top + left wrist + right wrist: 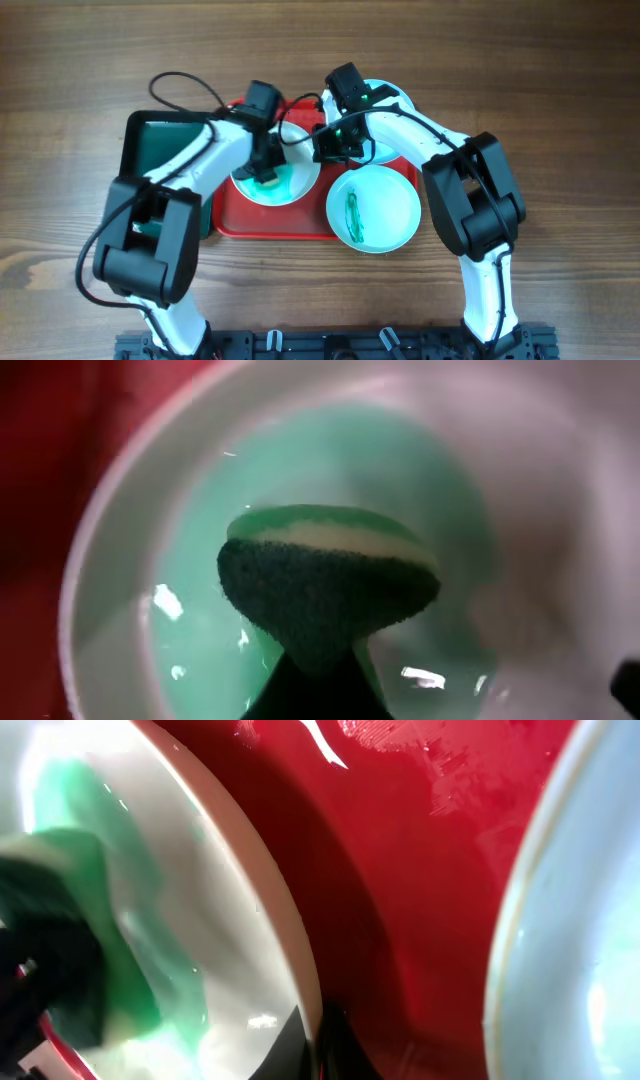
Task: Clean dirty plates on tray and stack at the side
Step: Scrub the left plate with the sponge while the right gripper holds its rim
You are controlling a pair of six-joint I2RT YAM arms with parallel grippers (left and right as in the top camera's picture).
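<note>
Although the left wrist view is blurred at close range, we can make out the sponge (330, 585): a pale green foam back, a cream band and a coarse dark scouring face, bowed where the left end effector (265, 172) is clamped tight on it. It sits over the middle of the white plate (292, 186), a round, shallow, glossy dish whose centre carries a wet green film with bright glints. That plate lies on the red tray (270, 226), a smooth plastic rectangle with rounded corners and a low rim, on the wood-grain counter (560, 90). The right end effector (328, 148) is closed down on the white plate's right-hand rim. In its wrist view the rim runs between the two dark fingers at the bottom edge, where the fingers are mostly cut off. An aqua plate (388, 205) with a dark green streak in its middle rests at the tray's right end, its edge over the tray's rim and most of it over the tray. A second aqua plate (392, 97) is largely hidden under the right arm, so we cannot tell whether it is smeared. A dark green tray (158, 140) with a black rim lies just left of the red one, partly covered by the left arm. A pale rim crosses the right edge of the right wrist view, and we cannot tell which aqua plate it belongs to
</note>
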